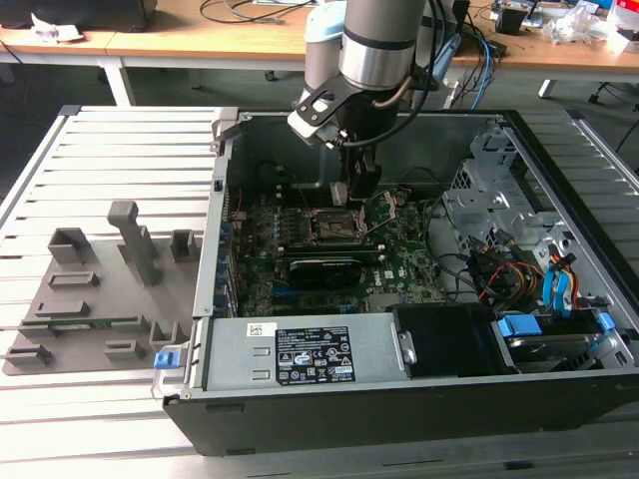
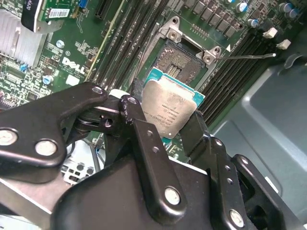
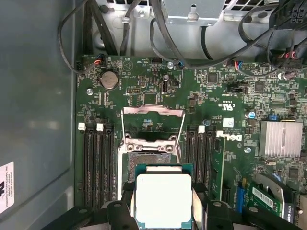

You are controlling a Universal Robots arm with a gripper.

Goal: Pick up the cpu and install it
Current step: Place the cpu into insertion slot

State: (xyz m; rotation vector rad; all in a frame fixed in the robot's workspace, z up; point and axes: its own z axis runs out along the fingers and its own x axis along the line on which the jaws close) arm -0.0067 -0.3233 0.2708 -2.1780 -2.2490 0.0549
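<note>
Chip: the cpu (image 2: 170, 108) sits between the two black fingers (image 2: 139, 129) of the gripper (image 2: 165, 120). Its silvery top faces the camera in both wrist views (image 3: 163, 199), and a thin green rim shows around the metal.
Jaws: set about half open, closed on opposite edges of the cpu and holding it.
Height: the cpu hangs off the motherboard (image 3: 216, 100), close to the socket (image 3: 151, 158) but not seated in it.
Socket: a dark square in a metal frame near the middle of the motherboard, between two banks of black memory slots (image 3: 96, 163). Its cover plate (image 3: 153, 125) is swung up and the contact field is uncovered.
Lever: a thin metal rod (image 2: 249, 56) stands out from the corner of the socket.
Arm: in the exterior view the gripper (image 1: 359, 190) reaches down into the open computer case (image 1: 399, 399), just above the socket (image 1: 334, 228).
Table: the slatted metal table (image 1: 100, 140) carries the case, with a grey parts holder (image 1: 100, 289) beside the case on the exterior view's left.
</note>
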